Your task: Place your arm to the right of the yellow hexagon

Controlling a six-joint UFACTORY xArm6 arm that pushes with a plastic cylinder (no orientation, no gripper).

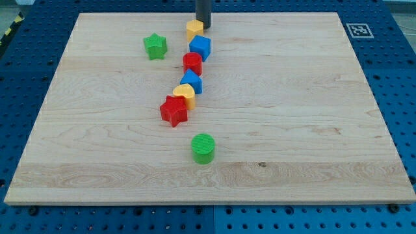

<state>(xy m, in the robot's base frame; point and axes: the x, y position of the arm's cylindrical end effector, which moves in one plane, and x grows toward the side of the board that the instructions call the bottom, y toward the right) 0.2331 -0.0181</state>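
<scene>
The yellow hexagon point(194, 30) lies near the view's top, a little left of centre, on the wooden board point(292, 117). My tip point(203, 26) comes down from the view's top edge and stands right next to the hexagon's upper right side; whether they touch cannot be told. A blue block point(201, 47) lies just below the hexagon.
A chain runs down from the blue block: a red block point(192, 63), a second blue block point(192, 82), a yellow block point(185, 95) and a red star point(173, 110). A green star point(155, 47) lies to the left. A green cylinder point(203, 148) stands lower down.
</scene>
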